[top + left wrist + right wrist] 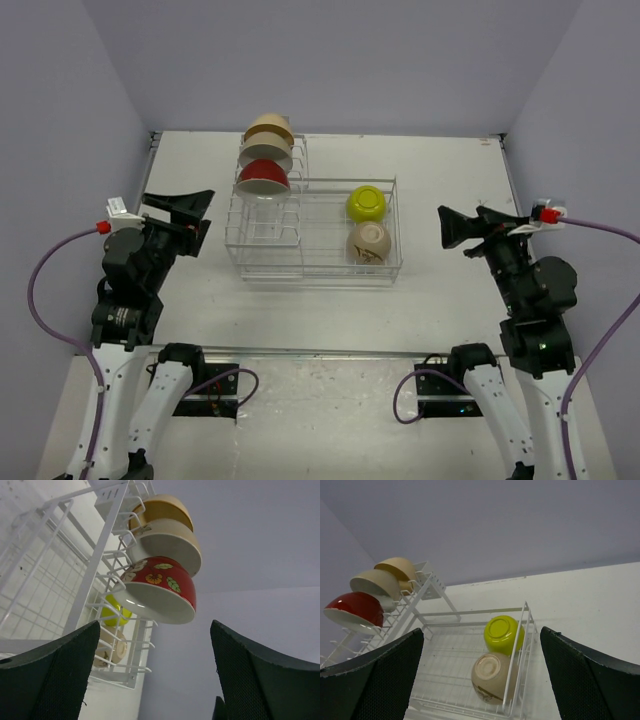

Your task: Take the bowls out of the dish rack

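The white wire dish rack (300, 262) stands mid-table. Its left divider slots hold a red floral bowl (263, 177), a cream bowl (266, 155) and a tan bowl (268, 128) on edge. Its basket holds a yellow-green bowl (366, 203) and a beige bowl (369, 242), both upside down. My left gripper (188, 208) is open and empty, left of the rack. My right gripper (452, 226) is open and empty, right of the rack. The right wrist view shows the yellow-green bowl (503, 634) and beige bowl (493, 676) between its fingers (590, 680). The left wrist view shows the red bowl (160, 590).
The white table (440, 170) is walled by pale purple panels at back and sides. A metal strip (320, 352) runs along the near edge, by the arm bases. Purple cables loop beside each arm.
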`<state>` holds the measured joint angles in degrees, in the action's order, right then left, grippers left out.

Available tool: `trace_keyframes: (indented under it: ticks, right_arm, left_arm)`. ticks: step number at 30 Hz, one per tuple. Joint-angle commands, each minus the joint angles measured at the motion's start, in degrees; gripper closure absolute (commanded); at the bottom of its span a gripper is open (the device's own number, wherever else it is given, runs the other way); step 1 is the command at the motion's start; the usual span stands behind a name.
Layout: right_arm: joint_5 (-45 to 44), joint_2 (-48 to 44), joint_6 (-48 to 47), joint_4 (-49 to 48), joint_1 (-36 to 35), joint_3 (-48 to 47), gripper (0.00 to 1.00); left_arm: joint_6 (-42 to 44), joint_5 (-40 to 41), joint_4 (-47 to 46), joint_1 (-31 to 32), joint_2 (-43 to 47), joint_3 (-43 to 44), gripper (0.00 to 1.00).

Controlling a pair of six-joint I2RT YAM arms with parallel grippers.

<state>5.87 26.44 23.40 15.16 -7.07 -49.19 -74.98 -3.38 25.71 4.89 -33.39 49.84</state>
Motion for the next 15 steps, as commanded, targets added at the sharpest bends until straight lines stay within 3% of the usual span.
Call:
trace_keyframes:
  ticks: [1, 15]
  right_arm:
    - [1.95, -1.30, 1.03, -1.62, 0.13, 0.41, 0.01]
    - [4.77, -1.83, 2.71, -3.73, 0.04, 2.96, 0.01]
  left_arm:
    - [-10.00, -3.12, -3.39, -0.31, 0.78, -0.36, 0.10]
    - [-14.58, -7.96, -8.57, 1.43, -7.30, 4.20, 0.23]
